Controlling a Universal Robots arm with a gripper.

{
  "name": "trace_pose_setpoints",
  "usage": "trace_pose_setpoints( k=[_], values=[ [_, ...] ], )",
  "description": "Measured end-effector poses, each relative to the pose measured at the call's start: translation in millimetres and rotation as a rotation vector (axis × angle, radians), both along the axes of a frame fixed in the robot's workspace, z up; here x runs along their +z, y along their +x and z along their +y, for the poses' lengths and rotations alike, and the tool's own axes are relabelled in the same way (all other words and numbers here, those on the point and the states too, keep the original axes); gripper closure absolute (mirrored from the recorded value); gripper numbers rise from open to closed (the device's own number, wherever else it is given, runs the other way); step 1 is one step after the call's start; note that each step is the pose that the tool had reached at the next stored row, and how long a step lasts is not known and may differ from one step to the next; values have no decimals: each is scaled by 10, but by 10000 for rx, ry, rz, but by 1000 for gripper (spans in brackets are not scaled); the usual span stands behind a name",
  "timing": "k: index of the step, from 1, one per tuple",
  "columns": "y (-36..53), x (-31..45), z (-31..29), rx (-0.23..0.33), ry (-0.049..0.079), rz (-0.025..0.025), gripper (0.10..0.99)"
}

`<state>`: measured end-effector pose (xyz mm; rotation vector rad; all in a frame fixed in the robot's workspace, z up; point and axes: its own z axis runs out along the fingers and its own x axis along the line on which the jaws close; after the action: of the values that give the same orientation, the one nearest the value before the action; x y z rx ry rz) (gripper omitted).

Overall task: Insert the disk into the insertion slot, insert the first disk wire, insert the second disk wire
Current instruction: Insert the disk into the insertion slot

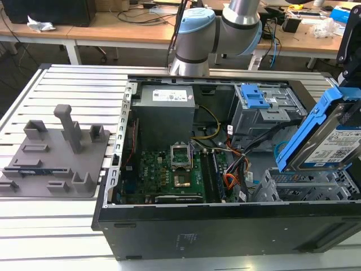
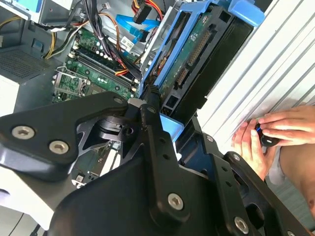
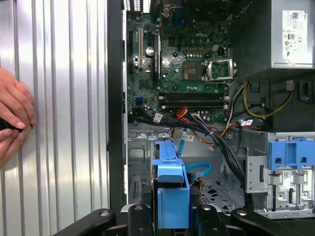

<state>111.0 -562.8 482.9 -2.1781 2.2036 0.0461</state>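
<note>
Holding the disk (image 1: 330, 138) by its bright blue carrier, the tool (image 3: 171, 217) is recorded as part open on that frame; the carrier is seen clamped between the jaws in both wrist views.

- Position of the disk: carried in the air at the exterior view's right, above the near corner of the open computer case (image 1: 225, 228).
- Attitude: tilted. The long axis is slanted, with the higher end toward the exterior view's right and the lower end pointed down into the case. The labelled face is turned up and outward.
- Key relation: the insertion slot (image 1: 307, 189), a low grey perforated cage, lies just below the disk's lower end. The disk is judged not yet seated, since its body is held clear above the cage.
- Taller cage with a blue tab (image 1: 256, 101): set beyond the slot, apart from the disk.
- Wires (image 1: 231, 172): a loose black and orange bundle is laid between the motherboard (image 1: 169, 169) and the slot. None is seen joined to the disk.
- Surface: a ribbed metal table (image 1: 56, 231), with a grey moulded fixture (image 1: 56, 152) placed at the exterior view's left.
- A person's hand (image 3: 12, 118) rests on the table beside the case, closed round a small dark object.
- Room: wooden desks (image 1: 113, 28) with cables are noted behind.
</note>
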Motion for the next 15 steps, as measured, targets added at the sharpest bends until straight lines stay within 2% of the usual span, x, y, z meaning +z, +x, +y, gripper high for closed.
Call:
trace_pose_setpoints(
  k=[3, 15],
  values=[
    [11, -30, 41, 1, -64, 0, 722],
    [21, -145, 79, 0, -166, 0, 722]
  ],
)
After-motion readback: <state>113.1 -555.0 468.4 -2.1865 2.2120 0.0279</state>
